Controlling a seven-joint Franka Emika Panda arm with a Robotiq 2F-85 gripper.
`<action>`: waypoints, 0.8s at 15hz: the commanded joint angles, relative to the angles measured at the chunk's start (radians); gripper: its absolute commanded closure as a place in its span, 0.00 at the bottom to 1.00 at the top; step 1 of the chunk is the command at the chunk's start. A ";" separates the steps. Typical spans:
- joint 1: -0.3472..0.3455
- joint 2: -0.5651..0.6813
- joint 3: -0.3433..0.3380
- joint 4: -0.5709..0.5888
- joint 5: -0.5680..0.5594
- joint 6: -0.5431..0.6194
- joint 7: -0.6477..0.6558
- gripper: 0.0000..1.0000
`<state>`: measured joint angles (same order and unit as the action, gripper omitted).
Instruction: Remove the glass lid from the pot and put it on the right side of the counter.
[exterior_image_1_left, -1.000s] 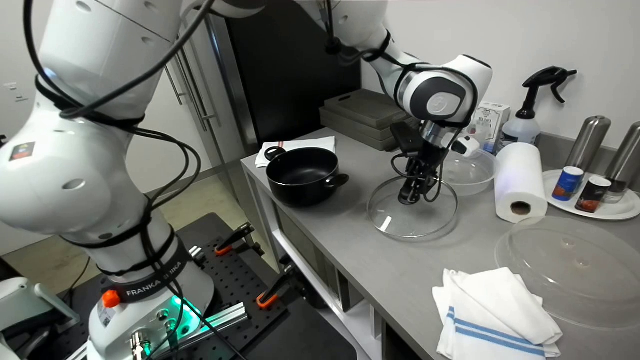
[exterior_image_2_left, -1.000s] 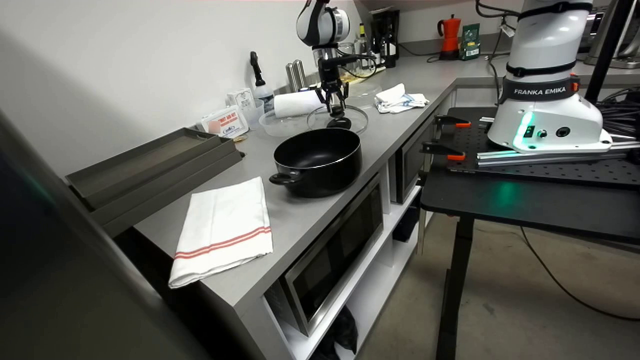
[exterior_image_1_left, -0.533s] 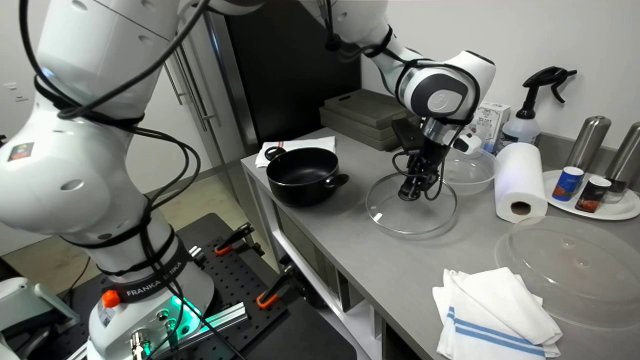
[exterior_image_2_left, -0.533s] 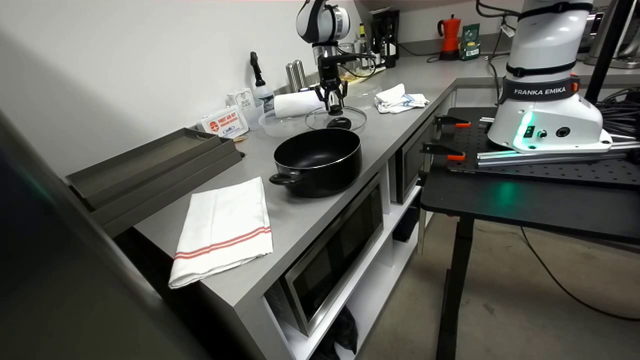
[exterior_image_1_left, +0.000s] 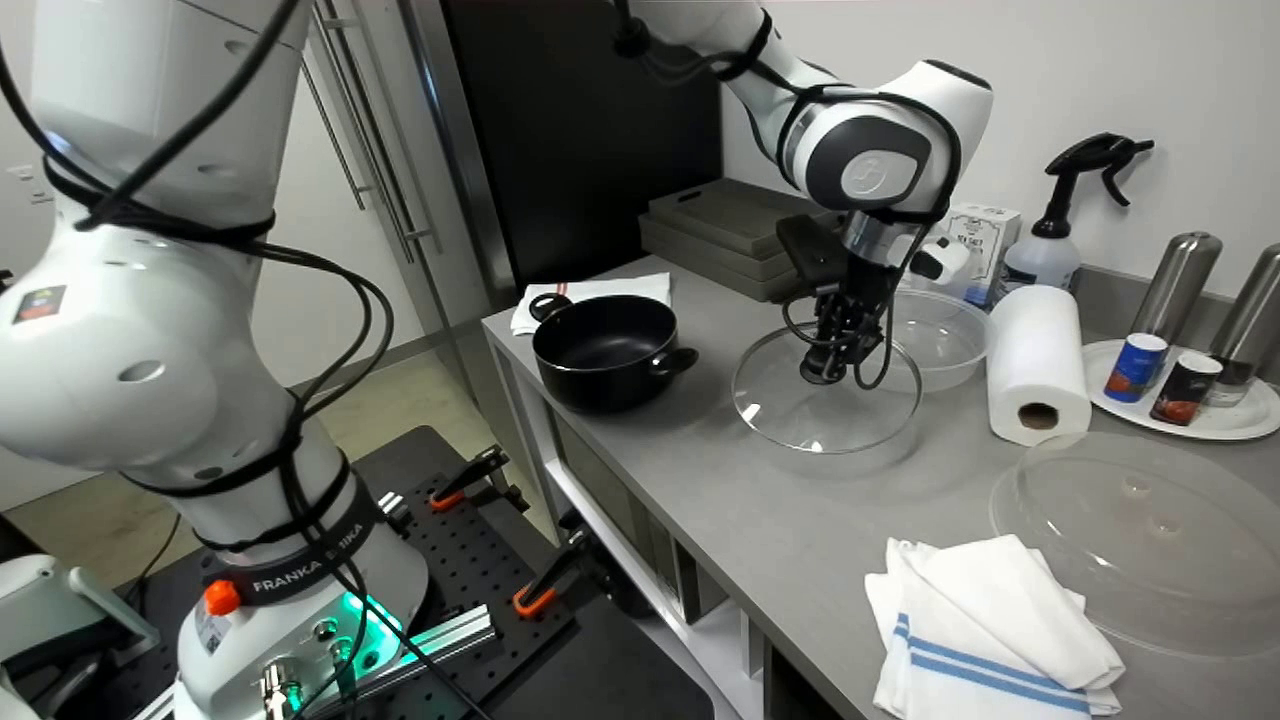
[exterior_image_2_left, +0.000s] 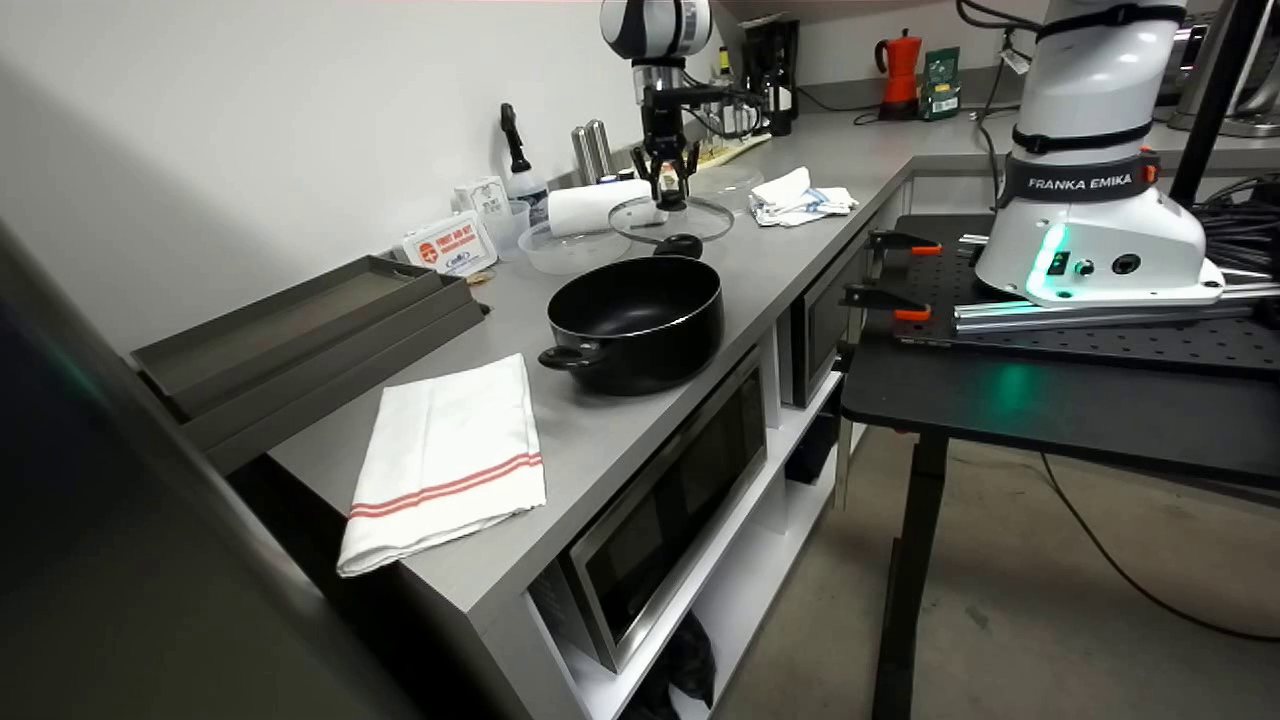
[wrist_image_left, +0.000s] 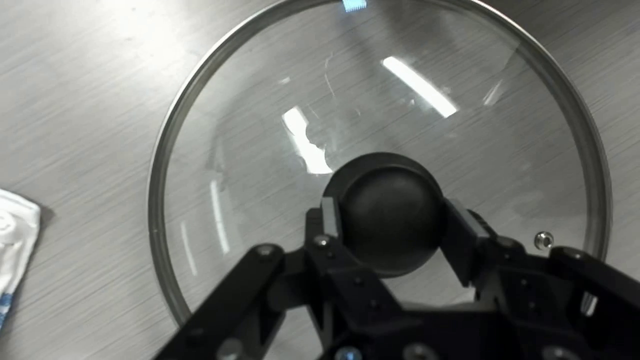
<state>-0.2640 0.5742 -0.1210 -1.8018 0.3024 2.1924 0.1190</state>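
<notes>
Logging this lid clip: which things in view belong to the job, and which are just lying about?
Part of the job:
gripper
glass lid, gripped by its knob
black pot
grey counter

Lying about:
clear bowl
paper towel roll
spray bottle
blue-striped towel
red-striped towel
grey trays

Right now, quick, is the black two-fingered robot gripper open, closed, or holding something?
Gripper: closed, holding the round black knob of the clear, round glass lid.

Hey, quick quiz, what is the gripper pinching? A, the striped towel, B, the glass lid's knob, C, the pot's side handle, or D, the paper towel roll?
B, since the wrist view shows the gripper closed on both sides of the black knob on the glass lid.
</notes>
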 joint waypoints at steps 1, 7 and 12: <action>-0.019 -0.079 0.012 -0.087 0.043 0.032 -0.055 0.74; -0.013 -0.100 -0.001 -0.151 0.023 0.043 -0.065 0.74; 0.007 -0.051 -0.013 -0.141 -0.012 0.031 -0.027 0.74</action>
<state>-0.2750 0.5250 -0.1237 -1.9372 0.3073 2.2247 0.0761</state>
